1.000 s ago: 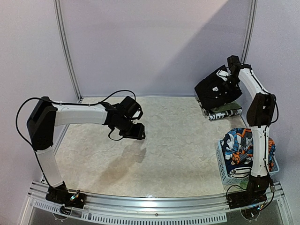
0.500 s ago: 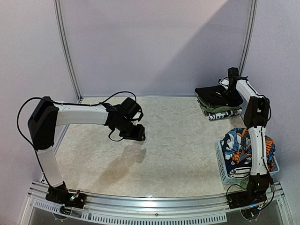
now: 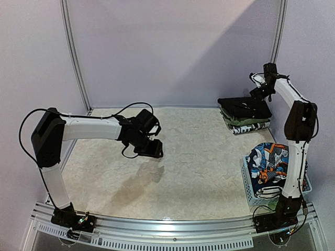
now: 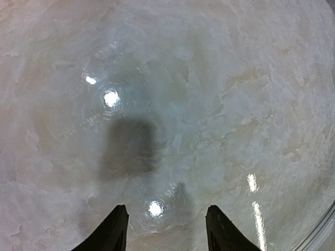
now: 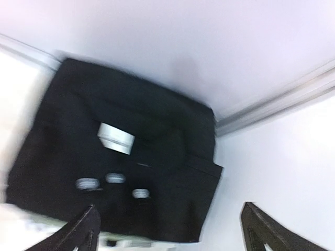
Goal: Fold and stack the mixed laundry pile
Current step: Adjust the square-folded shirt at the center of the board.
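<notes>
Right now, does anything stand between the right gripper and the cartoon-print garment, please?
Nothing visible does: the open right gripper hangs above the folded stack, and the garment tops the basket.

The black garment (image 3: 244,107) is matt cloth, the table (image 3: 199,157) glossy and smooth
</notes>
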Motion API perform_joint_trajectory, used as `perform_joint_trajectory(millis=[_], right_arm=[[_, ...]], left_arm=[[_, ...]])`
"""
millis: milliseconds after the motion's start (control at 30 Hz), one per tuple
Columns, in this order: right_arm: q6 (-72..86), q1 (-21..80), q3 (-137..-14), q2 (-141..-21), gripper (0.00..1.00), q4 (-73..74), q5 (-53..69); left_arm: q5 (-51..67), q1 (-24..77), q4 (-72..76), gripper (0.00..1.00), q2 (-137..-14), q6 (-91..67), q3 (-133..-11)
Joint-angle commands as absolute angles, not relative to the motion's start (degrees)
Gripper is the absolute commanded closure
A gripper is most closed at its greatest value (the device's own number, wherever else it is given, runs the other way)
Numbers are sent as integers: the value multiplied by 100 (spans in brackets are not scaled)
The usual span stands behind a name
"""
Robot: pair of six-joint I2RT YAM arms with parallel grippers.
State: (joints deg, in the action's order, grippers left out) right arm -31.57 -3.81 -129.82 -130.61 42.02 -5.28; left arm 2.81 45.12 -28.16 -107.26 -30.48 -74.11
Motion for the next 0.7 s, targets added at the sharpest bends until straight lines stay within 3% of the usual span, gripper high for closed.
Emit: perform_joint_trajectory(millis=[0, 133, 667], right_arm=[[-2658, -280, -12420, -12166, 12, 4746, 1525], [-3493, -38, -12436, -12339, 24, 5420, 1339], [-4629, 778, -12390, -13239, 24, 5375, -143]], left_arm=[[342, 4636, -2737, 48, -10696, -3065, -7304], [346, 4666, -2710, 48, -10570, -3049, -7217], [307, 4667, -2758, 48, -10459, -3043, -7137]])
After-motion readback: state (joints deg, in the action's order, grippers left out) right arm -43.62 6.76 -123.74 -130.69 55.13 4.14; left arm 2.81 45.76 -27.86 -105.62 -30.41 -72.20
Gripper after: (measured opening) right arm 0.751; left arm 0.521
